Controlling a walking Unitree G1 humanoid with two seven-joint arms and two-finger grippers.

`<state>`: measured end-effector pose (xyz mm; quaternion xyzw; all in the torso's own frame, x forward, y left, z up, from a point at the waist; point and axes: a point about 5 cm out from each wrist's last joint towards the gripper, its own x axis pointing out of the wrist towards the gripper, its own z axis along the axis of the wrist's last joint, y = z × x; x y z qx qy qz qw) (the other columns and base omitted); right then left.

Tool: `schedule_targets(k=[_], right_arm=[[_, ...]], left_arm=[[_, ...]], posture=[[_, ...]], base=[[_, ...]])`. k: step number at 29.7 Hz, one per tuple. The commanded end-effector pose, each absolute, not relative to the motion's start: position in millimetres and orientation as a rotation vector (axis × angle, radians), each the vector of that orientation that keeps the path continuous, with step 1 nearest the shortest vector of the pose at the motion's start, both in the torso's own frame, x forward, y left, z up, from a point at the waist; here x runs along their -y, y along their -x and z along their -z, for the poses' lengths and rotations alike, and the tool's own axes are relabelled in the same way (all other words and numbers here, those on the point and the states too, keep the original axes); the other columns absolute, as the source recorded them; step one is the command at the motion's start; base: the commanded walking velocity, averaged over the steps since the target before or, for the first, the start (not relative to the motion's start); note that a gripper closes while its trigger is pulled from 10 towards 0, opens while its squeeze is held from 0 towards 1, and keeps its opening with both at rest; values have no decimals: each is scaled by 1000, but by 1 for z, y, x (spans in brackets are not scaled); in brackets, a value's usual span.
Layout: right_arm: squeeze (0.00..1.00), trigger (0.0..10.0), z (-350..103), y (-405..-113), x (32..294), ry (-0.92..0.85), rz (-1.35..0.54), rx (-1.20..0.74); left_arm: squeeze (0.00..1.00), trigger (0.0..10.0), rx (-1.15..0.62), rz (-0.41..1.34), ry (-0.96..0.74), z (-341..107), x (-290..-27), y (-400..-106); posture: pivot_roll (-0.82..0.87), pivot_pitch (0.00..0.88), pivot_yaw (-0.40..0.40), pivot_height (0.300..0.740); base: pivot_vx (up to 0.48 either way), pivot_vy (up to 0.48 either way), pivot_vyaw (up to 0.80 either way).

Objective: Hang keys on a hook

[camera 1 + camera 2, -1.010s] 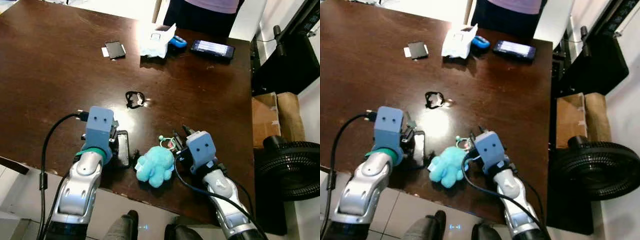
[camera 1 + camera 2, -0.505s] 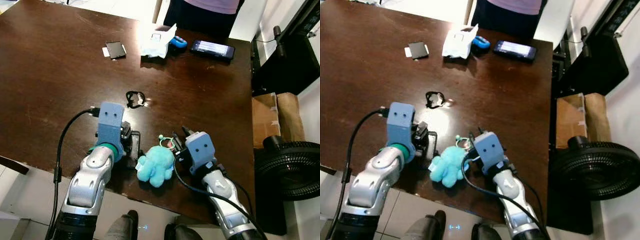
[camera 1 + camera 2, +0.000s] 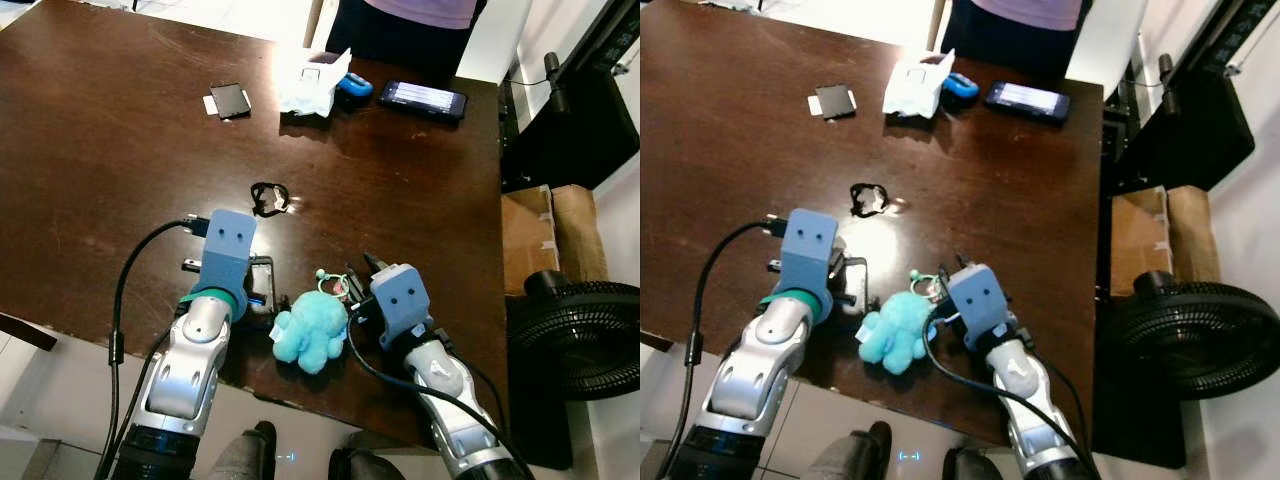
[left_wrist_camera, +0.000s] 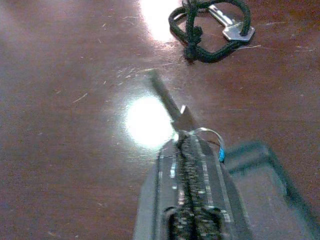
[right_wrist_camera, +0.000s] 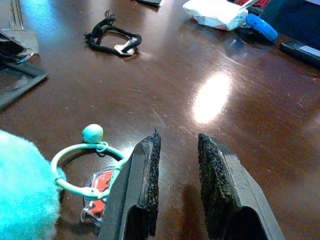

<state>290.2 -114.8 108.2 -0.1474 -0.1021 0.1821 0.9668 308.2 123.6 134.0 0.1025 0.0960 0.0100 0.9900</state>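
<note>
Two pincers sit low at the near edge of your dark brown table (image 3: 120, 150), with a turquoise plush toy (image 3: 310, 328) lying between them. Your right pincer (image 5: 177, 150) is on the toy's right, its pads (image 5: 153, 165) standing a narrow gap apart with nothing between them. Your right wrist view shows what the head views blur: a pale green ring (image 5: 87, 167) with a small bead, fixed to the plush, lies just beside the right pincer's one finger, with a red tag under it.

Your left pincer (image 4: 187, 145) is on the toy's other side, pressed together on a silver key (image 4: 170, 107) whose blade pokes out past the tips over the table; a thin wire ring loops at the key's head. The left wrist view lets you see this grip. Beside that pincer a dark flat rectangular object (image 3: 262, 285) lies on the table.

Farther ahead of the left pincer you have a black cord loop (image 4: 207, 27) carrying another silver key, apart from both pincers. At the far edge, well beyond, lie a small black card (image 3: 229, 100), a white crumpled bag (image 3: 312, 82), a blue object (image 3: 355, 85) and a phone (image 3: 425, 98). A person in dark trousers (image 3: 400, 30) stands past the table. Off to the right pincer's side stands a black fan (image 3: 580, 340) on the floor.
</note>
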Motion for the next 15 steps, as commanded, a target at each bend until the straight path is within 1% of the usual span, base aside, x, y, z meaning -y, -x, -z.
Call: schedule_targets(k=[1,10,12,13,15], right_arm=[[0,10000,-102,-287,116,303,-374,184],[0,10000,-102,-287,116,303,-374,184],[0,10000,-102,-288,115,302,-373,186],[0,10000,-102,-288,115,302,-373,186],[0,10000,-103,-289,114,300,-373,189]], left_arm=[[0,0,-343,-46,-249,-100,-132,-298],[0,0,-333,-61,-245,-101,-135,-298],[0,0,-183,-75,-168,-136,-136,-307],[0,0,-183,-75,-168,-136,-136,-307],[0,0,-49,-81,-102,-170,-138,-313]], posture=[[67,174,70,740],[69,176,68,740],[72,178,68,740],[72,178,68,740],[74,177,70,740]], base=[[0,0,0],[0,0,0],[0,0,0],[0,0,0],[0,0,0]])
